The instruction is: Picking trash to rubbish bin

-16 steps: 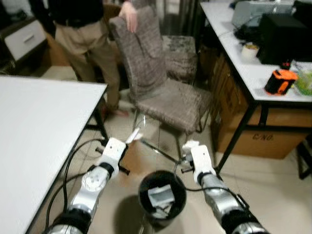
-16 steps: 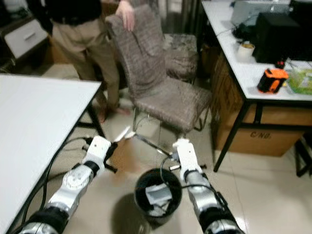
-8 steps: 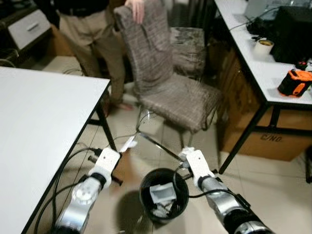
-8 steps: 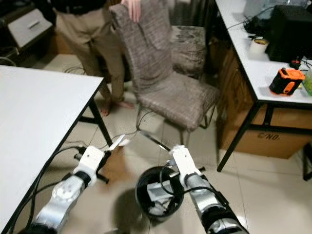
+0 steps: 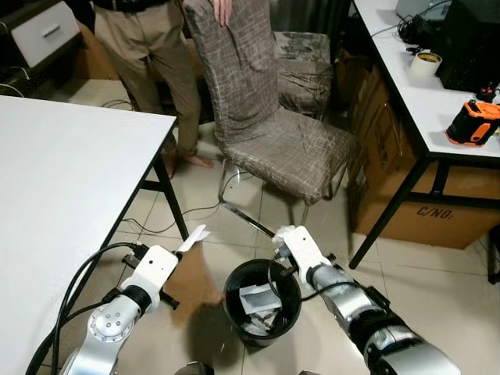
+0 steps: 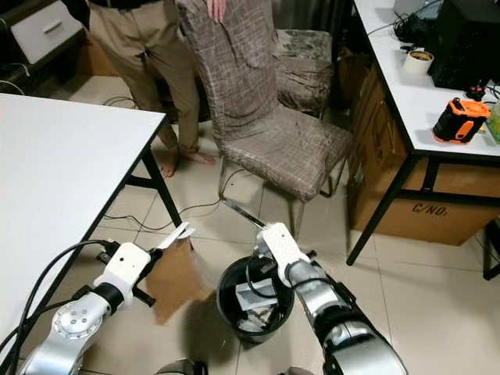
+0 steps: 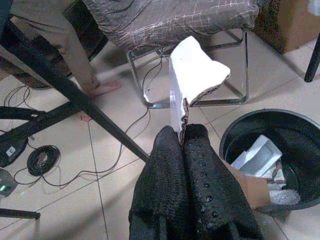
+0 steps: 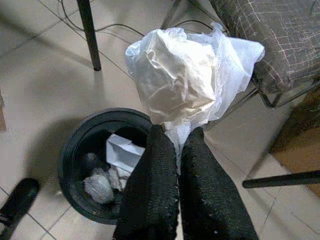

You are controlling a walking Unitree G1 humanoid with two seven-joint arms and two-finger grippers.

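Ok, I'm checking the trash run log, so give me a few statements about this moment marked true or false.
1. The right end effector grips a crumpled white plastic bag. True.
2. The left end effector is empty. False: it pinches a white scrap.
3. The black bin on the floor already holds trash. True.
4. The bin stands on the white table. False: it stands on the tiled floor between the two arms.
5. A person stands behind the chair with a hand on its backrest. True.
6. The orange tape measure lies on the chair seat. False: it lies on the desk to the right.
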